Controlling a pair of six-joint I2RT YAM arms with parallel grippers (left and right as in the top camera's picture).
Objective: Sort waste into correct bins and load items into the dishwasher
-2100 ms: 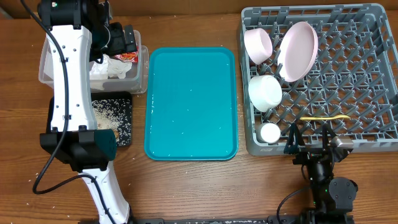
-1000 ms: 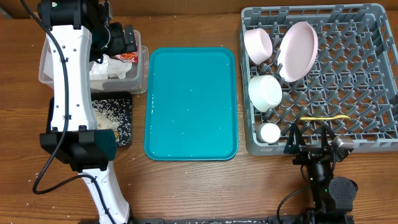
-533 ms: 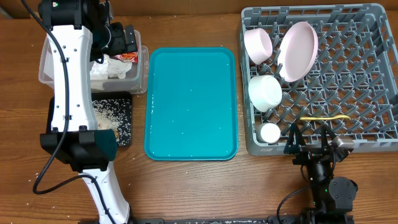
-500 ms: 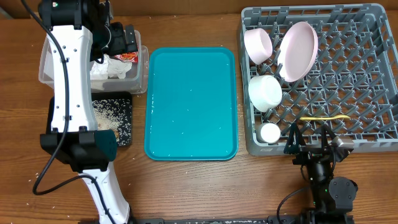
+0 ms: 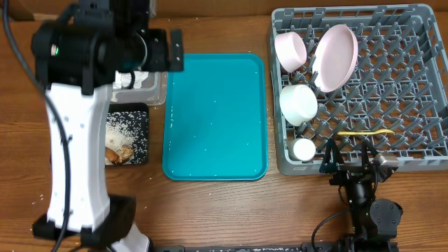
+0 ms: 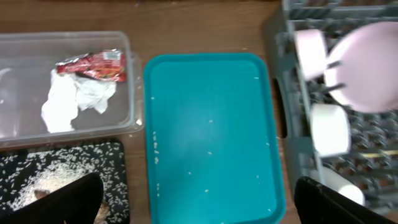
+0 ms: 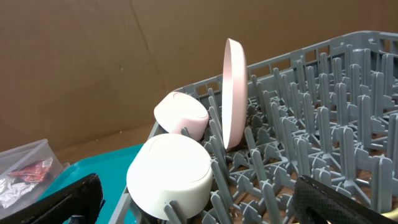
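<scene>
My left gripper [image 5: 164, 52] is raised high over the clear tub [image 5: 150, 94] and the teal tray's left edge. In the left wrist view it [image 6: 199, 208] is open and empty. The tub [image 6: 127, 74] holds the white tissue [image 6: 71, 102] and the red wrapper [image 6: 93, 64]. The black tray [image 5: 140, 150] holds rice [image 5: 122, 126] and brown scraps [image 5: 117, 152]. The grey dish rack [image 5: 420, 165] holds the plate [image 5: 336, 57], two bowls [image 5: 290, 49] [image 5: 299, 103], the cup [image 5: 304, 149] and the yellow spoon [image 5: 365, 132]. My right gripper [image 5: 348, 157] is open and empty at the rack's front edge.
The teal serving tray [image 5: 215, 115] lies between the bins and the rack, with a few stray rice grains on it. In the right wrist view the nearer bowl [image 7: 171, 174] sits just ahead of the open fingers [image 7: 348, 202]. The left arm hides most of the tub from overhead.
My left arm has lifted up and swung right, away from low over the tub. The black tray with the brown scraps is now partly uncovered. The right arm has not moved.
</scene>
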